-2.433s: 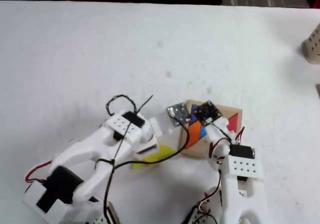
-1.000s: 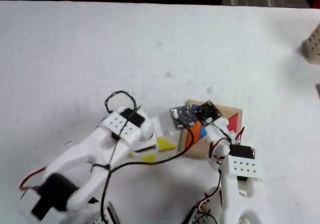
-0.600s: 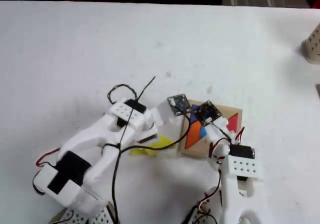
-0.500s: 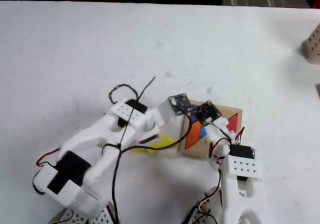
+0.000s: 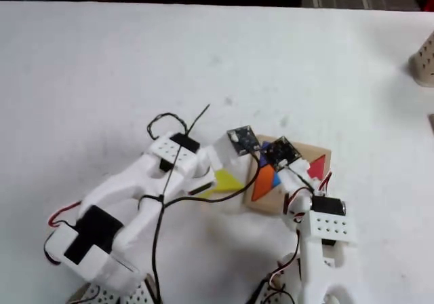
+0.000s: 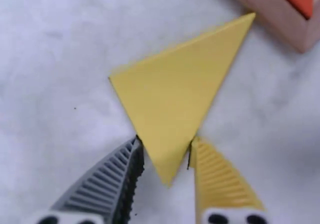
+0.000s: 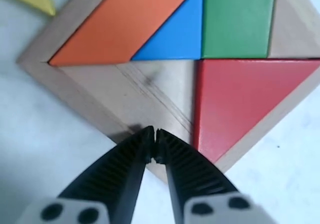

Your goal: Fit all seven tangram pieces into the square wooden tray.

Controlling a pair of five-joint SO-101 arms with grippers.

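Left gripper [image 6: 165,154] pinches one corner of yellow triangle [image 6: 175,94], which is just left of tray [image 7: 85,99]. Right gripper [image 7: 154,140] closed, empty, over tray's near corner. Piece likely light, stiff, smooth. Corner hold may pivot; grip nearer middle seems safer.

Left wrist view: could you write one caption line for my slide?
Left gripper grips a corner of the yellow triangle beside the wooden tray.
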